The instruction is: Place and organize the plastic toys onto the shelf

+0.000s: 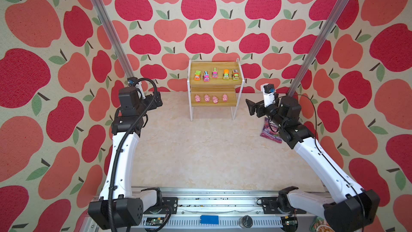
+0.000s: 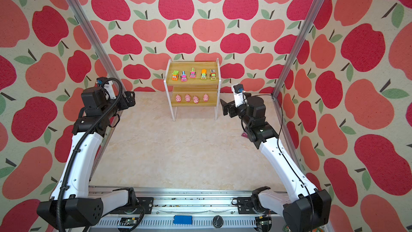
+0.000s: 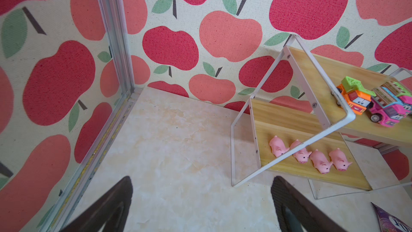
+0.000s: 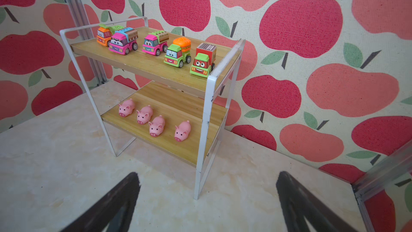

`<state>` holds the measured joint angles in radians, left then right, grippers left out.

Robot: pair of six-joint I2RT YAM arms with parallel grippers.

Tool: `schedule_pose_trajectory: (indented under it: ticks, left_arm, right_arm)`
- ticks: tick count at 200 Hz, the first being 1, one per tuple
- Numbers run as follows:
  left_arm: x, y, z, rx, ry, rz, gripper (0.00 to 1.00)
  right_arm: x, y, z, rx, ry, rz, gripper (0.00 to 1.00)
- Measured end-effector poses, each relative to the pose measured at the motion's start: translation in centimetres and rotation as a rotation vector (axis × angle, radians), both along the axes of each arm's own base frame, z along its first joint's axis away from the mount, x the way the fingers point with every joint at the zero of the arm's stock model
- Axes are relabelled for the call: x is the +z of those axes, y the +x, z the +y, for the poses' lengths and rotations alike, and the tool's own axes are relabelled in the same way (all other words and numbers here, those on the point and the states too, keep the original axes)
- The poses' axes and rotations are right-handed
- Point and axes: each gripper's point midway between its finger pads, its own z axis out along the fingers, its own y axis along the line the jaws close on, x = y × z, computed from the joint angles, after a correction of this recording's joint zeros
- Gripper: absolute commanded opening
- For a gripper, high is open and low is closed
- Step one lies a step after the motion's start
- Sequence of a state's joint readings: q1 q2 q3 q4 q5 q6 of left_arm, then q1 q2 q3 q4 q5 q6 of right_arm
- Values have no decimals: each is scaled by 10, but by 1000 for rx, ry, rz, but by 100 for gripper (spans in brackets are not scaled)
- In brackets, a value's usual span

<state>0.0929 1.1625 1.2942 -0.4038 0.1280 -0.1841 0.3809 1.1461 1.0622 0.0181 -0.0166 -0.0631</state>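
The black left gripper (image 3: 201, 181) and black right gripper (image 4: 208, 175) both gape empty. The crinkly purple candy bag (image 1: 269, 132) reads "BERR", rest blurred.

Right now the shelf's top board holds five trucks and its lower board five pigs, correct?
No: the lower board holds four pigs, not five; the right wrist view shows it. Five trucks do stand on the top board.

candy bag (image 1: 268, 130): half behind right arm (image 1: 287, 110) | pink truck (image 3: 388, 110): cut by frame edge
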Motion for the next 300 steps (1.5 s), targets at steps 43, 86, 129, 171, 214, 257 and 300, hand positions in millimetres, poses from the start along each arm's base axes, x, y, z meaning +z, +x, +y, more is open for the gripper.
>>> schedule_pose_trajectory:
  ticks: [43, 86, 129, 171, 214, 257, 300]
  left_arm:
    - [-59, -20, 24, 106, 26, 8, 99]
    - [-150, -29, 53, 223, 26, 135, 99]
    - [-219, -31, 57, 218, 85, 137, 99]
    - [-289, -14, 53, 144, 107, 230, 99]
    - [-273, -6, 44, 99, 130, 124, 99]
    - [-261, -1, 30, 64, 170, 60, 99]
    - [-294, 7, 24, 72, 196, 80, 99]
  right_arm:
    - [-49, 2, -54, -168, -28, 24, 99]
    - [-115, 0, -91, -289, -64, 97, 99]
    - [-163, 2, -112, -359, -97, 107, 99]
    - [-252, 15, -137, -409, -147, 272, 99]
    - [-294, -1, -139, -409, -116, 209, 99]
    - [-280, 3, -134, -382, -86, 141, 99]
    - [-261, 20, -132, -383, -73, 96, 99]
